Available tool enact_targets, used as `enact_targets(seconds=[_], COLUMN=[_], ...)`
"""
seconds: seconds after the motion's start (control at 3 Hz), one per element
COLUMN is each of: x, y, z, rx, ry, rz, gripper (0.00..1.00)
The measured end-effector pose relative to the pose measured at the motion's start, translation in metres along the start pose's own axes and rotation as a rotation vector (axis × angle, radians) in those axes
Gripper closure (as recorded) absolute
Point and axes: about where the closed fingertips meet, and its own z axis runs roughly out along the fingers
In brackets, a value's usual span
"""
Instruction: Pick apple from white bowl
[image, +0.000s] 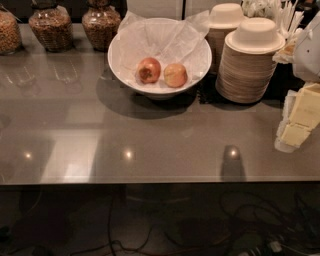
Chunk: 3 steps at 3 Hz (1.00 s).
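Note:
The white bowl (125, 65), wide, glossy and lined with crinkled white paper, stands at the back middle of the grey countertop. Two apples lie in it side by side. The apple (175, 75), paler and yellowish with a pink-orange blush, is on the right. A redder apple (149, 70) with a dark brownish patch is on its left, nearly touching it. My gripper (298, 120), white with pale yellow parts, hangs at the right edge of the view. It is well to the right of the bowl, nearer the front, and holds nothing that I can see.
Two stacks of beige disposable bowls (250, 60) stand just right of the white bowl. Glass jars of grain (50, 27) line the back left. White utensils (282, 15) are at the back right. The counter's front edge (150, 181) runs across, with cables on the floor below.

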Motion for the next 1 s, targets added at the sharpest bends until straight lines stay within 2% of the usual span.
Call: enact_targets(seconds=[0.33,0.67,1.0], x=[0.0,-0.009,-0.029], y=[0.0,-0.007,-0.026], z=[0.0,0.005,0.014], rx=[0.0,0.045,0.122], ry=[0.0,-0.07,-0.199], rz=[0.0,0.0,0.007], gripper=[0.0,0.0,0.0])
